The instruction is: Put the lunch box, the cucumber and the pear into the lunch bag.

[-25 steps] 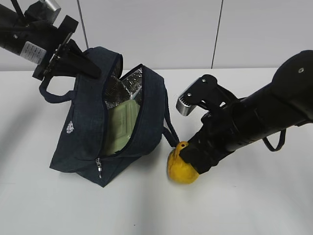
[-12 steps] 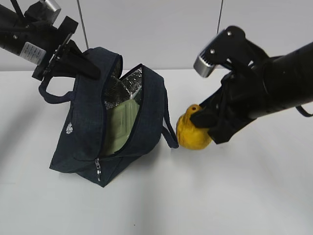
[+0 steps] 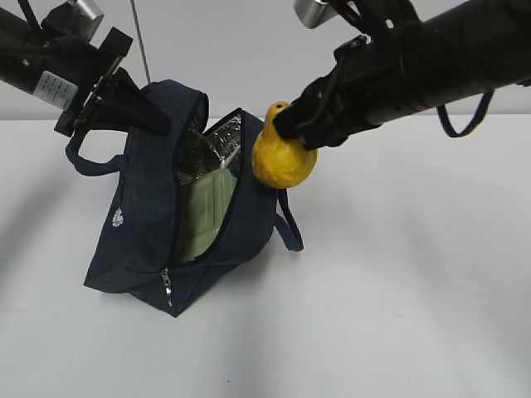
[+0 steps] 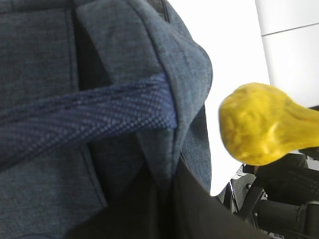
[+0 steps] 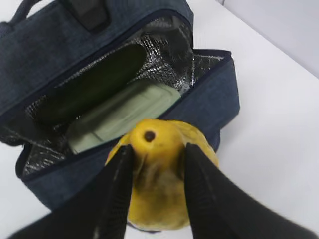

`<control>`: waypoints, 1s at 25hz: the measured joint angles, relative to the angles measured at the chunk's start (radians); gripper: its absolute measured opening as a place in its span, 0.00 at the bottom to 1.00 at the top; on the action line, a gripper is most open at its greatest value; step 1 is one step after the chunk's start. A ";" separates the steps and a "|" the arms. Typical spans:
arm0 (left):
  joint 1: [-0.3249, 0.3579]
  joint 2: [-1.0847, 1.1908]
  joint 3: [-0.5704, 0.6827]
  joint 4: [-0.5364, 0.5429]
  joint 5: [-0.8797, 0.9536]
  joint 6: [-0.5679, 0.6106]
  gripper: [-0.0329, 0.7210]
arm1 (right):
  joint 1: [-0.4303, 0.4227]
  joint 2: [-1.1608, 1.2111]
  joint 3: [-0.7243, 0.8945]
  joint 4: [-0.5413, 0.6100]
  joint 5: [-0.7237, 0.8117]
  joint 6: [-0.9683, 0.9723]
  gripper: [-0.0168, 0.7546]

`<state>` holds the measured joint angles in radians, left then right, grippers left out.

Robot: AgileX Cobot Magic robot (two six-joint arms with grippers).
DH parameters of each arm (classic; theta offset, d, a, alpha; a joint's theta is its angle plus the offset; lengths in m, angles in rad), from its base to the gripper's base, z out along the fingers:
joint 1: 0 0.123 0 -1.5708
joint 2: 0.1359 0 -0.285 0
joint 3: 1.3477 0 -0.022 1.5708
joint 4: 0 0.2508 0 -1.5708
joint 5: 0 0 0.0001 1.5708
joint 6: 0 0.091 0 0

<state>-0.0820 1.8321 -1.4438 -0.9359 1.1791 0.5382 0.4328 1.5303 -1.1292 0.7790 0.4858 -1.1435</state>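
The navy lunch bag (image 3: 137, 240) stands unzipped on the white table, its foil lining showing. My left gripper (image 3: 159, 121) is shut on the bag's upper rim (image 4: 164, 149) and holds it up. Inside lie the sage-lidded lunch box (image 5: 124, 113) and, along the far wall, the dark green cucumber (image 5: 92, 82). The yellow pear (image 3: 284, 157) hangs in the air over the bag's near rim, with my right gripper (image 5: 158, 150) shut on its neck. In the left wrist view the pear (image 4: 256, 124) shows just beyond the bag's edge.
One loop handle (image 3: 290, 228) hangs off the bag's right side, the other (image 3: 83, 157) droops under my left arm. The zipper pull (image 3: 168, 286) dangles at the bag's front corner. Bare white table (image 3: 398, 290) spreads to the right and front.
My right gripper has lifted the pear off the table and carried it up and left, to the bag's opening. The left gripper and the bag have stayed put.
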 joint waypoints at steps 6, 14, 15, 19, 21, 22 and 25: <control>0.000 0.000 0.000 -0.002 0.000 0.000 0.05 | 0.000 0.157 -0.137 0.261 0.041 -0.153 0.34; 0.000 0.000 0.000 0.000 0.001 0.000 0.05 | 0.004 0.303 -0.260 0.330 0.092 -0.181 0.34; 0.000 0.000 0.000 0.000 0.001 0.000 0.05 | 0.004 0.303 -0.263 0.325 0.094 -0.181 0.34; 0.000 0.000 0.000 -0.001 0.001 0.000 0.05 | 0.004 0.303 -0.266 0.217 0.088 -0.104 0.35; 0.000 0.000 0.000 -0.001 0.001 0.000 0.05 | 0.002 0.303 -0.266 0.100 0.076 0.031 0.39; 0.000 0.000 0.000 -0.001 0.001 0.000 0.05 | -0.003 0.303 -0.266 0.031 0.073 0.114 0.42; 0.000 0.000 0.000 -0.001 0.001 0.000 0.05 | -0.024 0.303 -0.266 -0.124 0.075 0.344 0.52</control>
<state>-0.0820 1.8321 -1.4438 -0.9366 1.1800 0.5382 0.4092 1.8338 -1.3951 0.6547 0.5607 -0.7995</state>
